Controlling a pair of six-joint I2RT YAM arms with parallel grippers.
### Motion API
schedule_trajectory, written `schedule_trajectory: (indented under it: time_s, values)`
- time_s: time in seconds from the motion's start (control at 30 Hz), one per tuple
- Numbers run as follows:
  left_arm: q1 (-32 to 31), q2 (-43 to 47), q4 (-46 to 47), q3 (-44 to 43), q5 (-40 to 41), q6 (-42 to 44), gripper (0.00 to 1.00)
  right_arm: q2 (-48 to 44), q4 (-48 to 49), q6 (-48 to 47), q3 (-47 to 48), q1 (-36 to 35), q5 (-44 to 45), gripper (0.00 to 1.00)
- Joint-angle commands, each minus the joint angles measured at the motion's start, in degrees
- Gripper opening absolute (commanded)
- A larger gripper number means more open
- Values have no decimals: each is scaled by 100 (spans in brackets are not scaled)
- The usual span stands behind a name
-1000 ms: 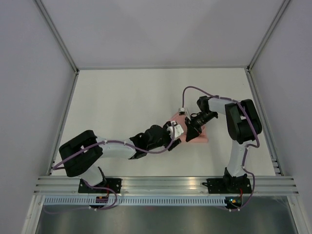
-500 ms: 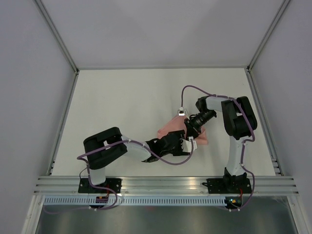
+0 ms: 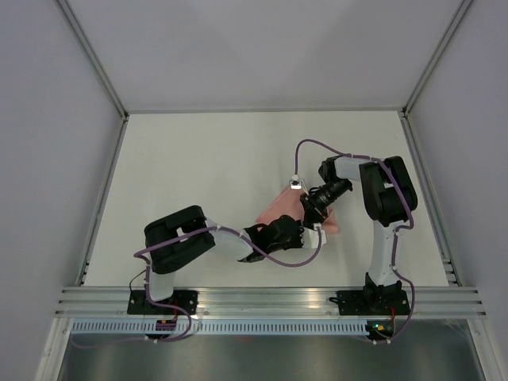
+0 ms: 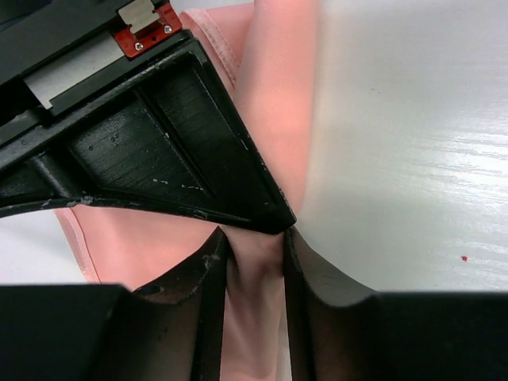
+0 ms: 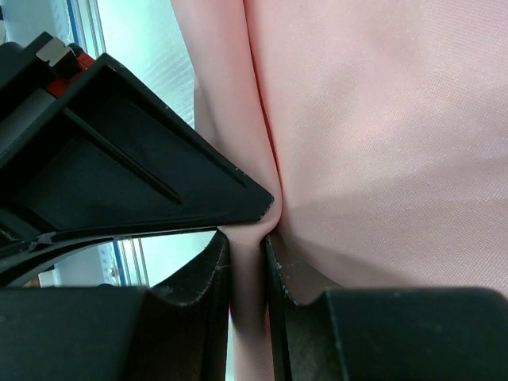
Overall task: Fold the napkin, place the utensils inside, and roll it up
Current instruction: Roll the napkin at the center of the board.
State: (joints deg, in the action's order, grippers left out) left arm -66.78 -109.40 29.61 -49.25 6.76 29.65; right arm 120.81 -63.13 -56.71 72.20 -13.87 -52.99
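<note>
The left tool (image 4: pixel 254 248) is clenched on a narrow raised fold of the napkin (image 4: pixel 274 119), and the right tool (image 5: pixel 248 250) pinches a similar ridge, the two meeting nearly tip to tip (contact cannot be told). Each ridge runs straight ahead from its tool's fingertips. The cloth lies bunched beneath both tools, with a hemmed edge left of the left tool and white tabletop (image 4: pixel 413 159) spreading to that tool's right.

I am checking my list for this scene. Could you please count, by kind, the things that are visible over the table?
Pink napkin: 1
Black grippers: 2, the left gripper and the right gripper, each pinching a fold of the cloth
Total: 3
</note>
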Motion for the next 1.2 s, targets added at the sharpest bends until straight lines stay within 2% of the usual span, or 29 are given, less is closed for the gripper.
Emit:
schedule_trajectory:
  time_s: [0.0,0.03,0.07,0.13,0.23,0.27,0.33,0.53,0.77,0.97,1.17]
  values:
    - [34,-265,-824,-84,-351,-512,19,320,706,-306,-75,-28,931,10]
    - [43,-274,-964,-110,-403,-539,15,311,723,-297,-92,-20,940,10]
    - [51,-292,-1044,-128,-535,-574,7,285,750,-262,-101,-28,940,11]
    - [86,-301,-1219,-181,-789,-636,2,215,837,-218,-154,-28,949,16]
    - [183,-309,-1395,-260,-1071,-723,2,13,986,-95,-268,-20,984,25]
    - [218,-336,-1570,-304,-1289,-750,2,-40,1022,-8,-294,-28,1001,33]
    - [324,-362,-1703,-400,-1606,-829,2,-286,1162,72,-382,-28,1045,42]
    - [491,-432,-2072,-594,-2187,-978,2,-1147,1786,748,-619,121,984,54]
    - [745,-547,-2363,-743,-2846,-1180,2,-1789,2147,1425,-567,288,791,59]
    - [1131,-635,-2547,-919,-3576,-1470,2,-2395,2981,2154,-830,780,659,59]
    - [1607,-995,-3259,-1507,-4385,-1752,2,-3098,3412,2173,-1287,1246,544,59]
